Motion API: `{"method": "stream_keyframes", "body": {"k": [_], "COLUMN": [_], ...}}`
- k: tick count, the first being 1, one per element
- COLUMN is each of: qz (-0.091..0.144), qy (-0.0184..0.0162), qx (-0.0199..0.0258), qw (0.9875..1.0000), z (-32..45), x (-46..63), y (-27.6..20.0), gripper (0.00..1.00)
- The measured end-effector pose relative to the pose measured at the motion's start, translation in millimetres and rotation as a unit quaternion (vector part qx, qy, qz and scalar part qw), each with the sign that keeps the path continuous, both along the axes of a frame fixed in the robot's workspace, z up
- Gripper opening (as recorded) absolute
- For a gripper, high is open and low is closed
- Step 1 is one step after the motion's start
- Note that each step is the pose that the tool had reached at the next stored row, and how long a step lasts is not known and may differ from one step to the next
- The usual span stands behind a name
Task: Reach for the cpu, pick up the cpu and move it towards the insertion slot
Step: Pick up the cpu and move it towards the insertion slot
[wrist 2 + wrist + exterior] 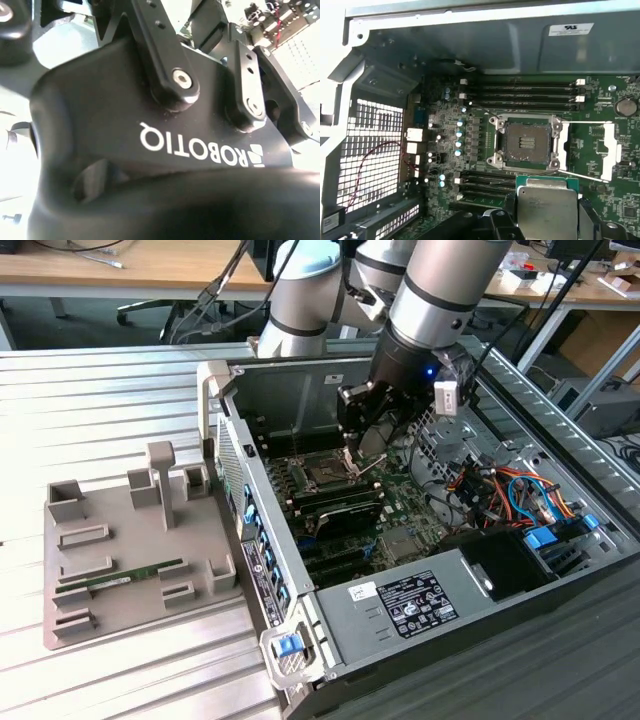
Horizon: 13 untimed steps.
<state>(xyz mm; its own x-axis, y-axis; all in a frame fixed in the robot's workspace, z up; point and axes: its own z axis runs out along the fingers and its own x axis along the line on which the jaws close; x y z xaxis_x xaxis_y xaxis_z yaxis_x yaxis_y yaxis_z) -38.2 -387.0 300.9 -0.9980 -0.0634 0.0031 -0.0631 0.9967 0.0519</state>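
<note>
Gripping the cpu (pixel 547 207) between black fingers (pixel 587 220) in the first wrist view, silvery lid facing the camera, green edge showing along the far side. Closed on the chip from both sides, fingers flanking the lid. Held clear of the motherboard (pixel 470 130), just short of the insertion slot (pixel 525 142), which sits directly ahead of the chip: dark square socket, empty, ringed by a silver frame with its load plate (pixel 610 150) swung open to one side and thin levers lying across. Beyond the socket, a bank of long black memory slots (pixel 520 97); a second bank nearer, partly hidden behind the chip.

Hanging inside the open computer case (pixel 400 610) in the exterior view, gripper (pixel 352 455) low over the board and close above the socket (pixel 325 475). Well off to the side of the hand, outside the case toward the exterior view's left, a grey fixture tray (pixel 80 570) with a green memory stick (pixel 120 580) lying in it.

Showing the black gripper body (pixel 150 125) up close in the second wrist view, linkage bars bolted across it.
</note>
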Motion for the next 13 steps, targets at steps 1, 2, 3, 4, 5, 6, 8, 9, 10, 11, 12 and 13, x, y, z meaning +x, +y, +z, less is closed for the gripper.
{"method": "stream_keyframes", "body": {"k": [1,2,3,4,5,6,8,9,10,11,12,13], "qz": [0.0,0.0,0.0,0.0,0.0,0.0,0.0,0.0,0.0,0.0,0.0,0.0], "qy": [0.0,0.0,0.0,0.0,0.0,0.0,0.0,0.0,0.0,0.0,0.0,0.0], "qx": [0.0,0.0,-0.0001,0.0,0.0,0.0,0.0,0.0,0.0,0.0,0.0,0.0], "qw": [1.0,1.0,1.0,1.0,1.0,1.0,1.0,1.0,1.0,1.0,1.0,1.0], "z": [-0.1,0.0,0.0,-0.1,-0.1,-0.1,-0.1,-0.1,-0.1,-0.1,-0.1,-0.1], "x": [2.6,4.0,5.6,7.6,9.0,10.4,10.6,10.6,10.7,10.7,10.7,10.7], "y": [3.2,5.4,7.6,9.8,11.1,13.0,14.0,14.0,14.1,14.1,14.1,14.1], "gripper": [0.55,0.55,0.55,0.55,0.55,0.55,0.55,0.55,0.55,0.55,0.55,0.55]}}
